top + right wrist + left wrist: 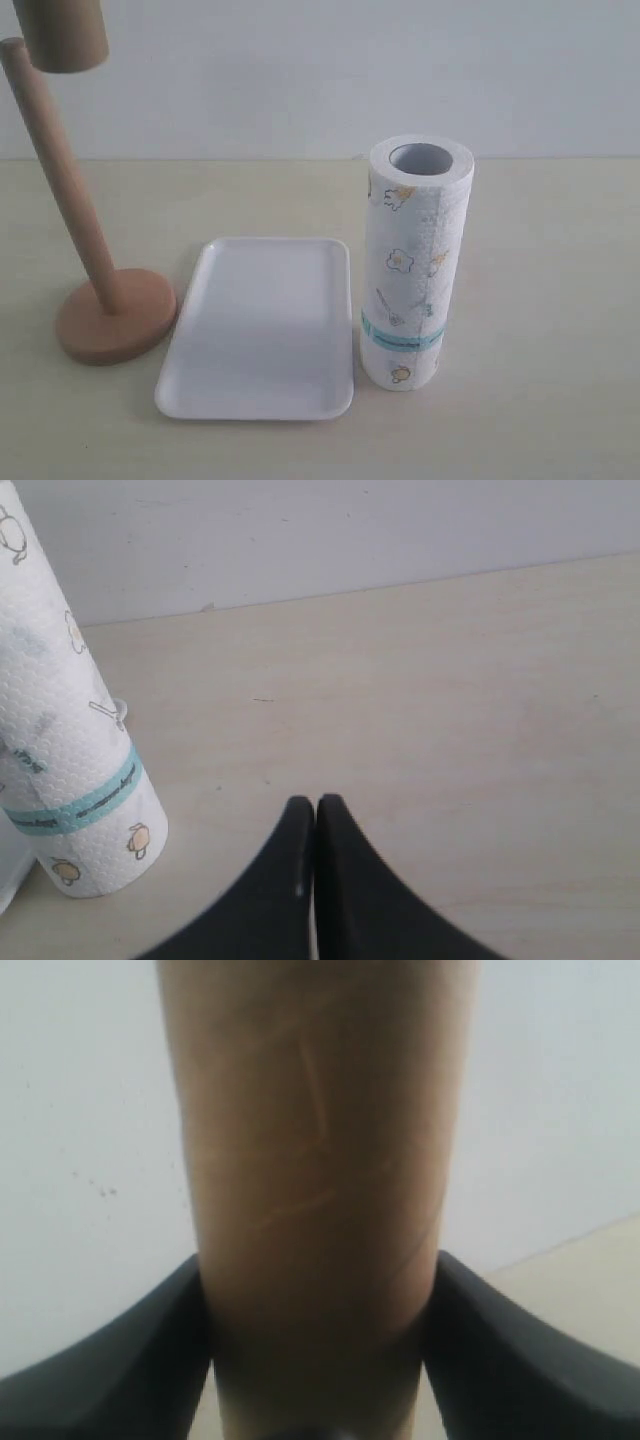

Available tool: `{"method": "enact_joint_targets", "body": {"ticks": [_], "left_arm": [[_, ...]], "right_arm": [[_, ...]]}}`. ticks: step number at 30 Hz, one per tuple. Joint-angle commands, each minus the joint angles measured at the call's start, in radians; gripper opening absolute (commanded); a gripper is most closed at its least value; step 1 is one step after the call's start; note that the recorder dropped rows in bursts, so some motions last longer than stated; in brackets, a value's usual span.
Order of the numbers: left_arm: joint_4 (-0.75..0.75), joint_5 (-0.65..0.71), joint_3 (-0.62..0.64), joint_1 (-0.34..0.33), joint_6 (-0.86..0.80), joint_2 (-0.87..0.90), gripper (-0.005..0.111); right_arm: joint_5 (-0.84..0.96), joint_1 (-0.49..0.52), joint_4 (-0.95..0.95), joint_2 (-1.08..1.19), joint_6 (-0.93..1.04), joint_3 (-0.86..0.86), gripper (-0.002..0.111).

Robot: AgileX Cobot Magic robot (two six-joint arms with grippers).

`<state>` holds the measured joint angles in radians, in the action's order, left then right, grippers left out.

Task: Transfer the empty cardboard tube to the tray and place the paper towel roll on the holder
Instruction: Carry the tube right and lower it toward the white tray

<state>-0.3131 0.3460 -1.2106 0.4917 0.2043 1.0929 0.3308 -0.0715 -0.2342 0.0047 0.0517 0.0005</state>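
Note:
The brown cardboard tube (66, 33) hangs at the top left of the exterior view, lifted clear of the wooden holder (105, 300), whose pole top shows just beside the tube's lower end. In the left wrist view my left gripper (318, 1290) is shut on the tube (315, 1160), one black finger on each side. The left gripper itself is out of the exterior view. The paper towel roll (415, 262) stands upright right of the white tray (262, 330), which holds nothing. My right gripper (315, 805) is shut on nothing, well above the table and out of the exterior view.
The pale table (540, 300) stretches to the right of the roll, and a white wall stands behind it. The holder's round base (117, 315) sits close to the tray's left rim.

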Motion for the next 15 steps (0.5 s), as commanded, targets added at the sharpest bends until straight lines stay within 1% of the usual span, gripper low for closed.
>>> {"method": "enact_joint_targets", "body": {"ticks": [1,2,7,11,15], "left_arm": [[0.168,0.161,-0.082,0.008,-0.07,0.039,0.004],[0.214,0.219,-0.115,0.008,-0.078,0.061,0.004],[0.371,0.311,-0.173,0.008,-0.125,0.136,0.004],[0.384,0.351,-0.191,0.008,-0.127,0.219,0.004],[0.397,0.366,-0.191,0.008,-0.091,0.298,0.004]], "right_arm": [[-0.007,0.002,0.002,-0.005,0.007,-0.001,0.0],[-0.007,0.002,0.002,-0.005,0.007,-0.001,0.0],[-0.007,0.002,0.002,-0.005,0.007,-0.001,0.0],[-0.007,0.002,0.002,-0.005,0.007,-0.001,0.0],[-0.007,0.002,0.002,-0.005,0.007,-0.001,0.0]]}}
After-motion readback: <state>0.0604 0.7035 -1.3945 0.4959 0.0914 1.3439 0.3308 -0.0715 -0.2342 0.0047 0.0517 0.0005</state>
